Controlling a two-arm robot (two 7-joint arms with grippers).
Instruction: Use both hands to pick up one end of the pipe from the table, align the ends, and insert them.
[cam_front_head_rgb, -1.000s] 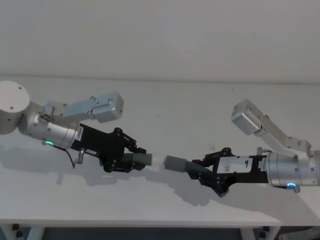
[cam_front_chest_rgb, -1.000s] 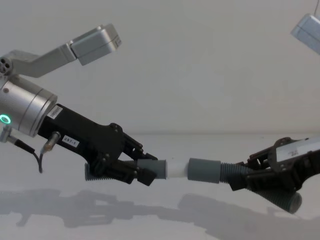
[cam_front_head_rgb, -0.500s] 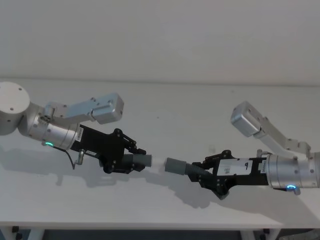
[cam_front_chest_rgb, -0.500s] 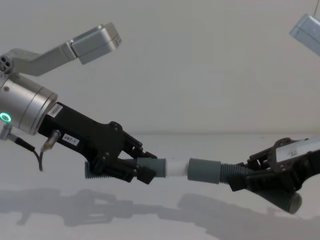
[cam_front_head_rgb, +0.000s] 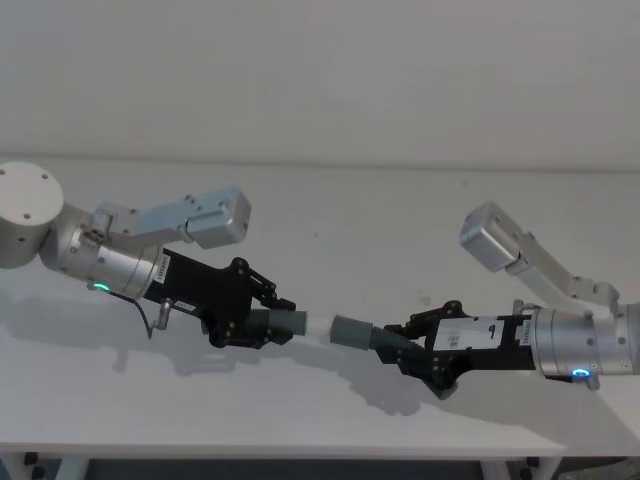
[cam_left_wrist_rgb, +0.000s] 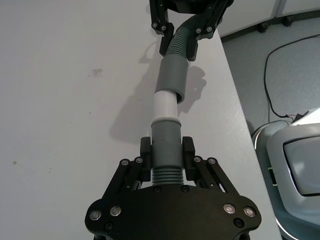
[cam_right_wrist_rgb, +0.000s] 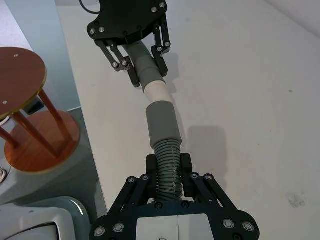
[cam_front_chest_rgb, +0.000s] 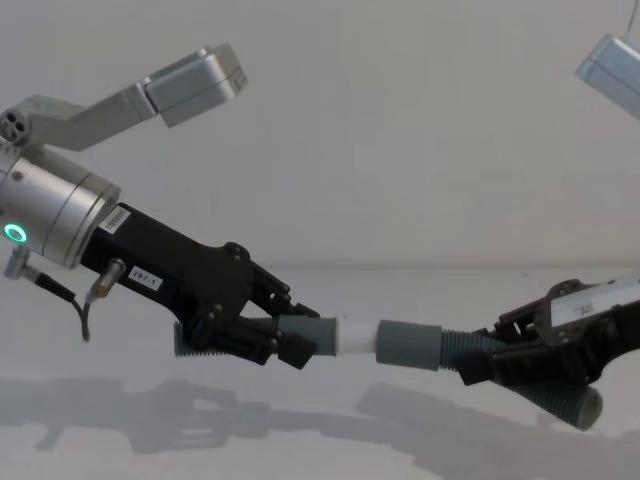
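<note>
My left gripper (cam_front_head_rgb: 262, 325) is shut on a dark ribbed pipe piece (cam_front_head_rgb: 285, 322), held just above the white table (cam_front_head_rgb: 350, 230). Its pale spigot tip (cam_front_chest_rgb: 358, 337) points at the right arm. My right gripper (cam_front_head_rgb: 405, 352) is shut on the ribbed part of the other pipe piece, whose grey socket cuff (cam_front_chest_rgb: 408, 345) faces the spigot. In the left wrist view the spigot (cam_left_wrist_rgb: 165, 105) reaches the mouth of the socket (cam_left_wrist_rgb: 172, 80), roughly in line, most of its pale length still showing. The right wrist view shows the socket (cam_right_wrist_rgb: 162, 125) meeting the spigot (cam_right_wrist_rgb: 156, 91).
The joined ends hang close to the table's front edge (cam_front_head_rgb: 300, 440). A round wooden stool (cam_right_wrist_rgb: 20, 70) stands on the floor beside the table. A black cable (cam_left_wrist_rgb: 280, 55) lies on the floor past the table's edge.
Both arms have shifted only slightly, and the two pieces sit a little lower. The spigot and the socket stay end to end.
</note>
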